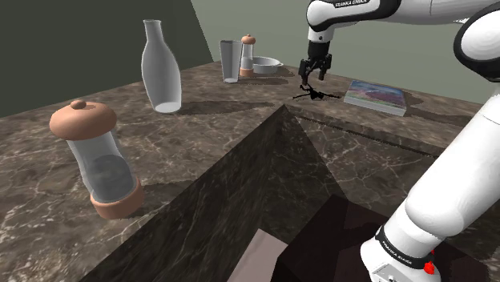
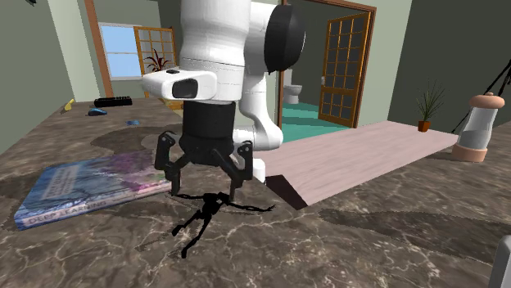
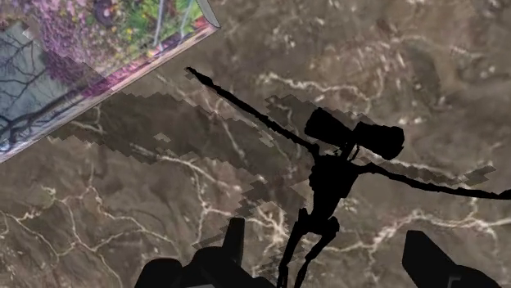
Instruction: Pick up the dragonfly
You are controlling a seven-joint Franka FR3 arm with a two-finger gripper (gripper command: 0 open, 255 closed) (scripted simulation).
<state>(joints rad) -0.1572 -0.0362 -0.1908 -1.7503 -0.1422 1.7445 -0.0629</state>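
Note:
The dragonfly [image 1: 314, 94] [image 2: 209, 211] [image 3: 332, 176] is a thin black figure with long spread wings, lying flat on the dark marble counter [image 1: 208, 120]. My black gripper [image 1: 309, 82] [image 2: 205, 188] [image 3: 332, 263] hangs open just above it, pointing straight down. Its two fingers [image 3: 233, 245] stand apart on either side of the dragonfly's tail end and touch nothing. In the second exterior view the fingertips hover slightly above the body.
A colourful book [image 1: 375, 97] [image 2: 82, 186] [image 3: 74, 57] lies close beside the dragonfly. Farther off stand a glass carafe [image 1: 162, 68], a tumbler [image 1: 230, 61], a bowl [image 1: 267, 64] and a large grinder [image 1: 100, 160]. The counter drops into a gap [image 1: 264, 192] nearby.

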